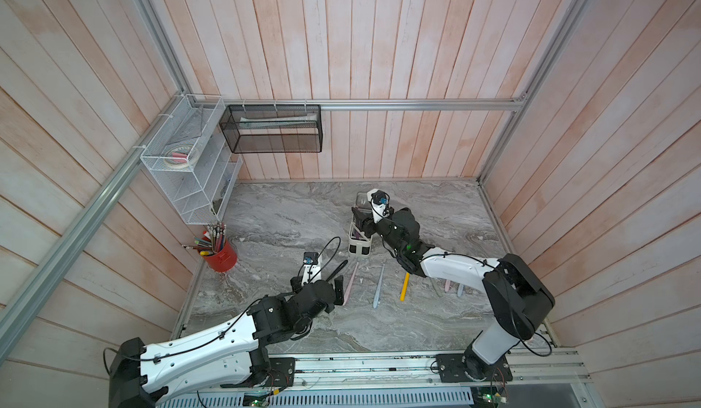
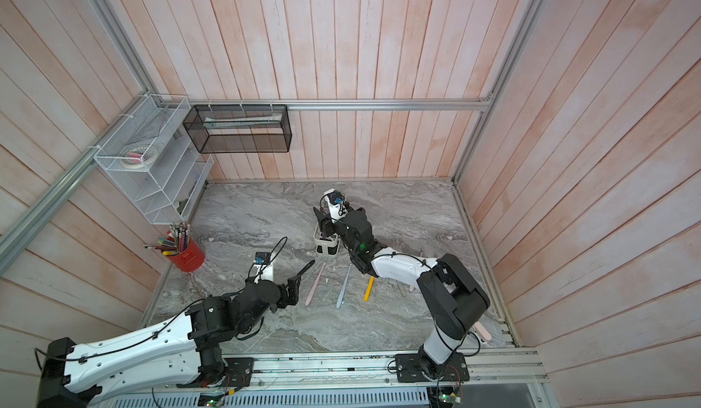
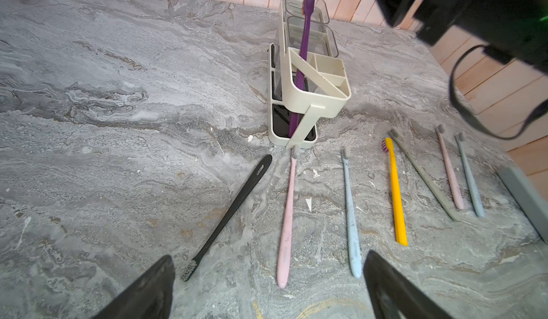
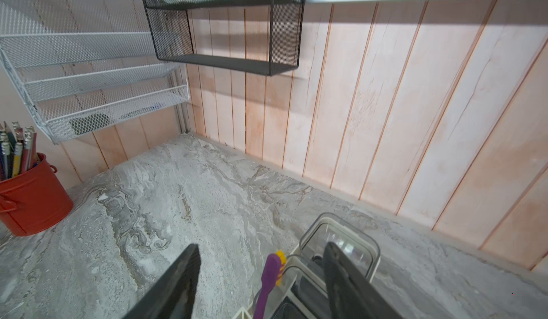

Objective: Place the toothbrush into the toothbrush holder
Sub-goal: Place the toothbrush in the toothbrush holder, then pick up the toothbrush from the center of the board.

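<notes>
Here, plank walls (image 1: 379,46) enclose a marbled tabletop (image 1: 284,205) and toothbrush holder (image 3: 318,107).

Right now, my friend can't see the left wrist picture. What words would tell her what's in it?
A purple toothbrush stands in a cream toothbrush holder on a grey table. Seven more toothbrushes lie in front of it, from a black one to a grey-blue one. The open left gripper hovers over them.
</notes>
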Robot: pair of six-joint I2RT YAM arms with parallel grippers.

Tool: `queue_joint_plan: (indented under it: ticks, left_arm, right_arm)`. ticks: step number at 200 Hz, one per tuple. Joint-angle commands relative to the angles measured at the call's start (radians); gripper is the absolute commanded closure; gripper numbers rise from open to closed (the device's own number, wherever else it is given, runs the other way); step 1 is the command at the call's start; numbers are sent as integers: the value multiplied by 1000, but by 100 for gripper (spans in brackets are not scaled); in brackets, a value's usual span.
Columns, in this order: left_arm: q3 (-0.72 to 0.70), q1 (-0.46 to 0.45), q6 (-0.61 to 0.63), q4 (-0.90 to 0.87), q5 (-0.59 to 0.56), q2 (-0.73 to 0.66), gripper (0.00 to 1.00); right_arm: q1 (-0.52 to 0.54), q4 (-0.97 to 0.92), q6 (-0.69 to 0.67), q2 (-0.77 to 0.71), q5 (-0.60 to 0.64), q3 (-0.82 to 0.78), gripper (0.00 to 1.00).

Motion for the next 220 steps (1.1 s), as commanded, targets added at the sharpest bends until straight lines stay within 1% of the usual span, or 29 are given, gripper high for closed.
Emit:
queue_joint_plan:
  ticks: [1, 17, 24, 38, 49, 64, 81, 97, 122, 135, 153, 164, 188, 204, 220]
  left_arm:
    - [-4, 5, -20, -2, 4, -1, 0]
    - [-2, 5, -36, -15, 6, 4, 0]
    - [0, 5, -48, -25, 6, 11, 0]
    - [4, 7, -84, -52, 9, 34, 0]
    - [9, 9, -118, -75, 16, 55, 0]
    - [6, 10, -144, -78, 32, 73, 0]
    - [-2, 20, -163, -74, 51, 85, 0]
    - [-8, 32, -160, -61, 87, 97, 0]
    - [-12, 35, -155, -30, 127, 117, 0]
    - [-3, 36, -172, -38, 127, 143, 1]
    - [14, 45, -185, -55, 132, 196, 1]
    - [25, 54, -186, -60, 142, 231, 1]
    - [41, 84, -180, -66, 162, 279, 3]
    - [35, 101, -174, -72, 159, 269, 5]
    - [-1, 130, -154, -52, 166, 236, 7]
  right_arm:
    - [5, -9, 3, -92, 45, -3, 26]
    - [5, -51, 20, -161, 46, -18, 21]
    - [5, -59, 35, -195, 51, -37, 17]
    - [3, -72, 81, -271, 70, -83, 11]
    - [3, -109, 117, -328, 81, -110, 9]
    - [3, -155, 174, -402, 82, -160, 2]
    - [2, -249, 251, -479, 97, -193, 2]
    - [3, -373, 294, -535, 119, -204, 2]
    - [2, -579, 364, -622, 220, -220, 2]
    - [2, -710, 414, -626, 262, -209, 2]
    - [2, -862, 461, -591, 307, -181, 2]
    - [2, -881, 485, -592, 308, -197, 2]
    - [2, -833, 520, -625, 256, -262, 2]
    - [1, -814, 524, -637, 237, -280, 2]
    - [2, -803, 516, -639, 216, -282, 2]
